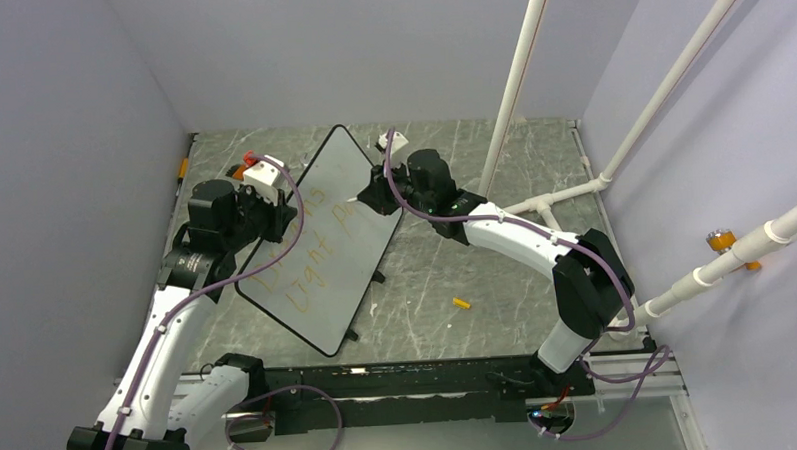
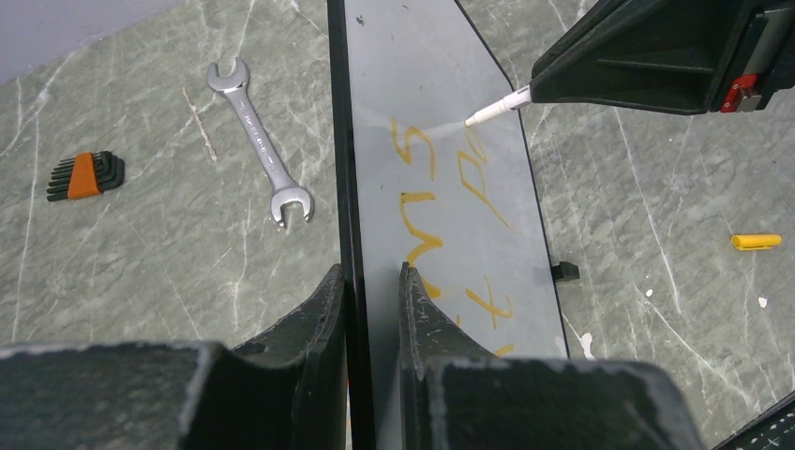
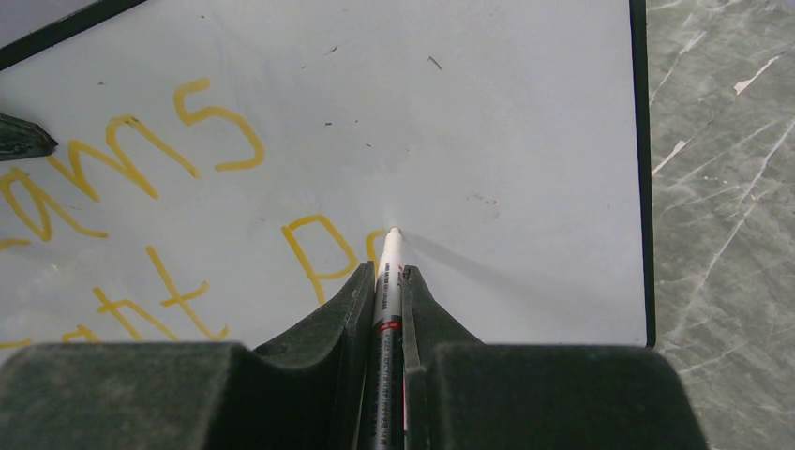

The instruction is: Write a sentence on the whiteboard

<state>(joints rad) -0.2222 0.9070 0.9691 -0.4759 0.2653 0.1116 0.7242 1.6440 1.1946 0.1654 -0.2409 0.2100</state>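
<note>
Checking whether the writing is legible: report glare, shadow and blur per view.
Top external: the sentence reads faint on the whiteboard. Left wrist: whiteboard looks grey, left tool blurred up close. Right wrist: letters crisp; the marker throws a soft shadow rightward.

Soft, even light from above fills all three views without hard glare, the marker [image 3: 390,255] casts only a faint grey shadow to its right on the whiteboard [image 3: 525,112], which looks dull grey in the left wrist view, and the near bulk of the left hand [image 2: 371,272] and right hand [image 3: 387,270] is blurred.
</note>
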